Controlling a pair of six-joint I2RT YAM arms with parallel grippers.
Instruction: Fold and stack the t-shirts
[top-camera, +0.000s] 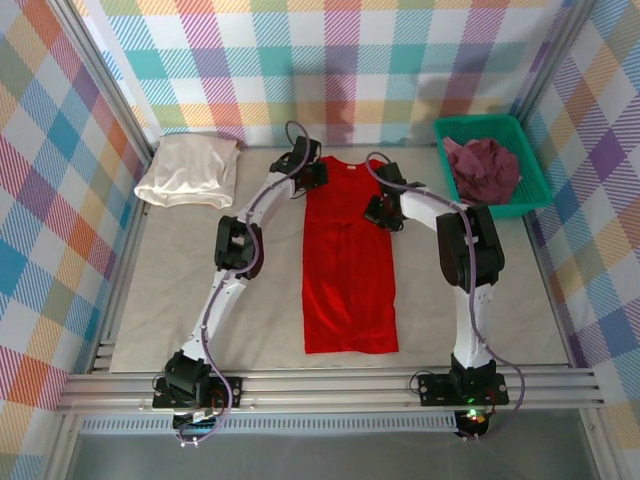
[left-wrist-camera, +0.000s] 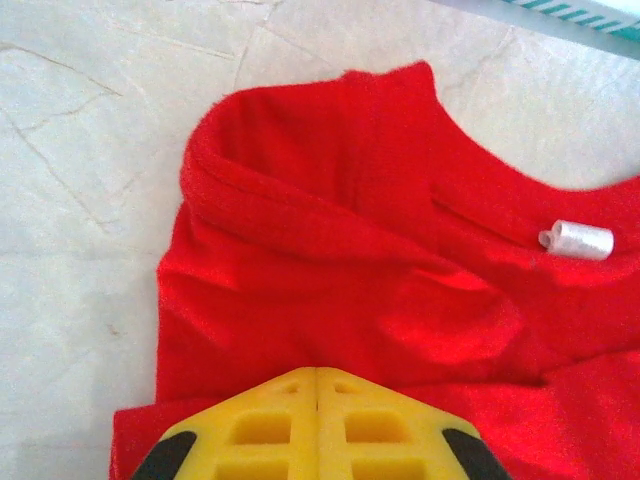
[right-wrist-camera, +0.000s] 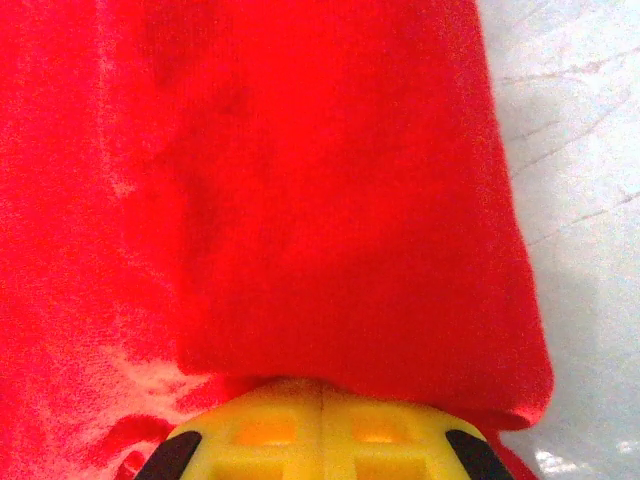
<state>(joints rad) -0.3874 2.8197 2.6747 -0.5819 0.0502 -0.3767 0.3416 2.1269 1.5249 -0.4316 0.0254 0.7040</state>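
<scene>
Overhead, the red t-shirt (top-camera: 350, 260) lies as a long narrow strip in the middle of the table (top-camera: 200, 330), the left gripper (left-wrist-camera: 317, 372) closed, pinching cloth beside the collar, the right gripper (right-wrist-camera: 322, 385) clamped on a folded flap at the shirt's right edge.

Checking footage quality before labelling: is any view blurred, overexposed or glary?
Top external: sharp, evenly lit, no harsh shadows. Left wrist: red shirt crisp, its white label nearly blown out. Right wrist: red oversaturated, weave washed out, pale glare lower left.
</scene>
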